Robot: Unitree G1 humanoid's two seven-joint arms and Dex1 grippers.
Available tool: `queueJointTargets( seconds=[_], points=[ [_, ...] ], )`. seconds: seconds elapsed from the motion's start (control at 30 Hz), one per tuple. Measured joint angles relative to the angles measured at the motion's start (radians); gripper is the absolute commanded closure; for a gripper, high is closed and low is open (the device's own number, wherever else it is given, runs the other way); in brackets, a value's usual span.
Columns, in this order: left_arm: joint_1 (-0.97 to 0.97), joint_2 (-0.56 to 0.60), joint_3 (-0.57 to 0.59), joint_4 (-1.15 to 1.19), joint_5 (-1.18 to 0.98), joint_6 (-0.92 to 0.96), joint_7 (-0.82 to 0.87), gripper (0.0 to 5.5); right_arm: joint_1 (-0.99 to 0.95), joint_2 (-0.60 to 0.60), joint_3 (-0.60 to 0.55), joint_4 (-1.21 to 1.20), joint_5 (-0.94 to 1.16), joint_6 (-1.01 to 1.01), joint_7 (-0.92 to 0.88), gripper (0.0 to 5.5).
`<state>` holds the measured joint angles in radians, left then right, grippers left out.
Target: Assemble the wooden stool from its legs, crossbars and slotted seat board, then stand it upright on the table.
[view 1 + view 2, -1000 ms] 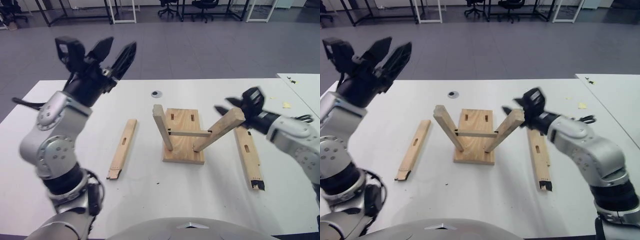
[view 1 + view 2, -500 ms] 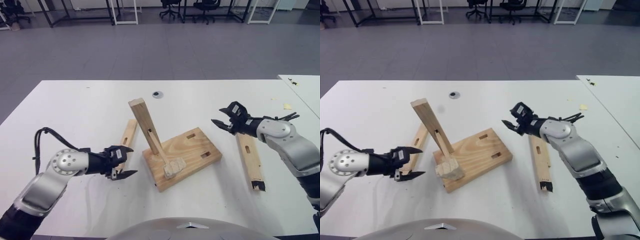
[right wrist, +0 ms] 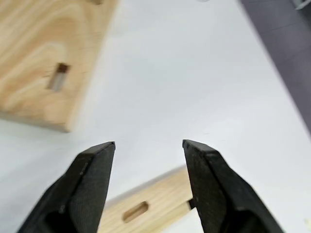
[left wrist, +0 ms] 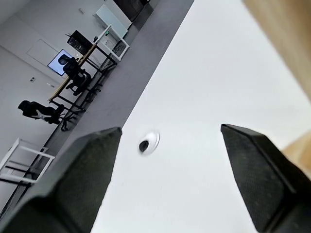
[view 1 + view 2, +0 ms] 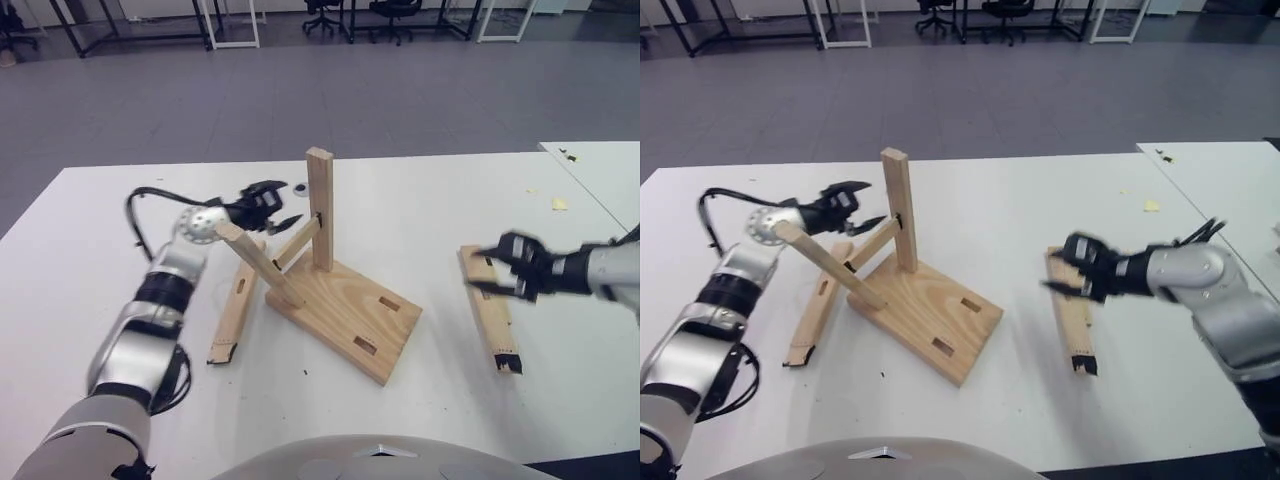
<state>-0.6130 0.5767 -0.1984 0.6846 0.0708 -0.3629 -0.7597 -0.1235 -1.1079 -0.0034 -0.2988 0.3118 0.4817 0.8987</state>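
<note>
Seat board [image 5: 335, 300] flat | left claw [image 5: 280, 207] wide open, empty | right claw [image 5: 488, 271] open over loose leg [image 5: 495, 325]

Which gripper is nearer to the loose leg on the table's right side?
Right. The right gripper hovers over the far end of the loose leg; the left gripper is across the seat board, beside the upright leg.

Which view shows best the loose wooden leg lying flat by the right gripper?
The left eye view: the pale wooden leg with a dark end shows in full length, by the right gripper. The right eye view shows the same; the right wrist view, a short piece with one slot.
</note>
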Motion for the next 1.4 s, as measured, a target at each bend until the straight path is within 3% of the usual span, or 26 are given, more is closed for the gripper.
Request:
queueJointTargets(
  seconds=[0.13, 0.3, 0.47, 0.63, 0.8, 0.93, 1.03, 1.17, 1.23, 1.4],
  points=[
    [0.338, 0.199, 0.083, -0.33, -0.123, 0.025, -0.164, 1.74, -0.053, 0.192, 0.148, 0.128, -0.117, -0.097, -0.061, 2.9],
    [0.489, 0.212, 0.043, -0.785, -0.223, 0.164, -0.232, 1.74, -0.18, 0.355, 0.298, 0.418, -0.247, -0.203, -0.048, 2.9],
    [0.524, 0.195, -0.11, -0.735, 0.023, 0.133, -0.205, 1.74, -0.276, 0.442, 0.366, 0.584, -0.314, -0.294, 0.027, 2.9],
    [0.404, 0.057, -0.157, -0.514, 0.146, 0.022, -0.047, 1.74, -0.219, 0.418, 0.39, 0.455, -0.288, -0.255, 0.157, 2.9],
    [0.205, -0.109, -0.174, -0.179, 0.188, -0.058, 0.083, 1.74, -0.049, 0.385, 0.322, 0.264, -0.181, -0.141, 0.18, 2.9],
    [0.141, -0.135, -0.156, -0.074, 0.199, -0.109, 0.131, 1.74, -0.03, 0.49, 0.204, 0.274, -0.199, -0.106, -0.065, 2.9],
    [0.273, -0.032, -0.061, -0.264, 0.113, -0.082, 0.102, 1.74, -0.002, 0.512, -0.041, 0.15, -0.182, -0.01, -0.28, 2.9],
    [0.566, 0.092, 0.039, -0.665, 0.0, 0.113, 0.025, 1.74, 0.133, 0.532, -0.246, 0.009, -0.159, 0.142, -0.427, 2.9],
    [0.649, 0.134, -0.003, -0.779, 0.06, 0.154, -0.012, 1.74, 0.174, 0.563, -0.234, -0.006, -0.156, 0.149, -0.44, 2.9],
    [0.637, 0.19, -0.095, -0.854, 0.219, 0.14, -0.04, 1.74, 0.181, 0.572, -0.184, 0.012, -0.202, 0.133, -0.479, 2.9]
  ],
)
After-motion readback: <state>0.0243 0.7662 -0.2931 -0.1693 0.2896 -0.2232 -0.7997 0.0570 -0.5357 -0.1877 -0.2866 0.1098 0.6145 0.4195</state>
